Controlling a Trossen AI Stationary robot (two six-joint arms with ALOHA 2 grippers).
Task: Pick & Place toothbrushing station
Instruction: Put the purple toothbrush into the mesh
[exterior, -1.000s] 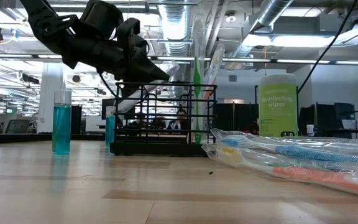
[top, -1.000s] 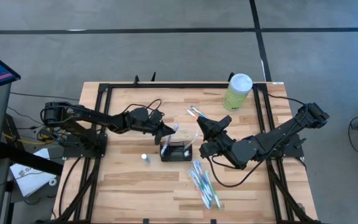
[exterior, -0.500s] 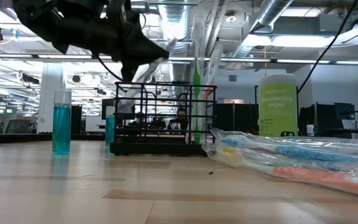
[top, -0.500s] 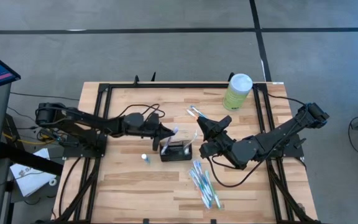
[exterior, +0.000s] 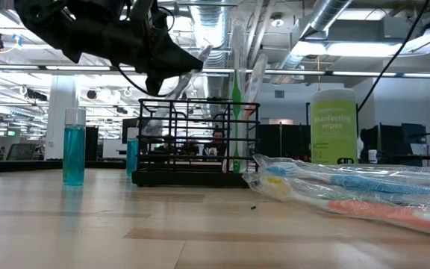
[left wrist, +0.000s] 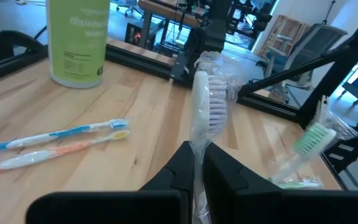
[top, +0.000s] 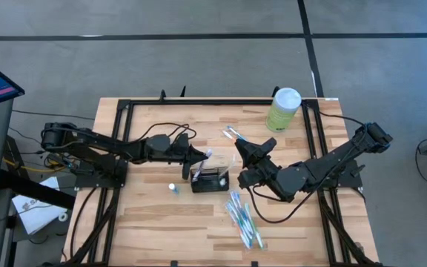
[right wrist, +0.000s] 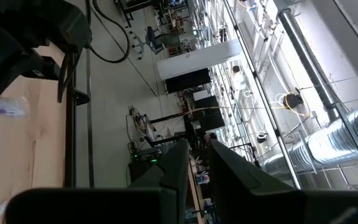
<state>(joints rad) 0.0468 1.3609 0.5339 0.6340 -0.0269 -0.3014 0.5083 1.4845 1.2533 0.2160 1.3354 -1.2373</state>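
Low view — pale-green canister [exterior: 334,127] labelled "disinfecting wipes"; left tool [left wrist: 196,163] clamped on wrapped toothbrush [left wrist: 207,107] — right tool's [right wrist: 195,163] grip unclear

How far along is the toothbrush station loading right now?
Done: two toothbrushes stand in the black wire-mesh holder. In hand: the left gripper is shut on a wrapped toothbrush, above the holder's left end. Left: wrapped brushes lie on the table; the right gripper waits beside the holder.
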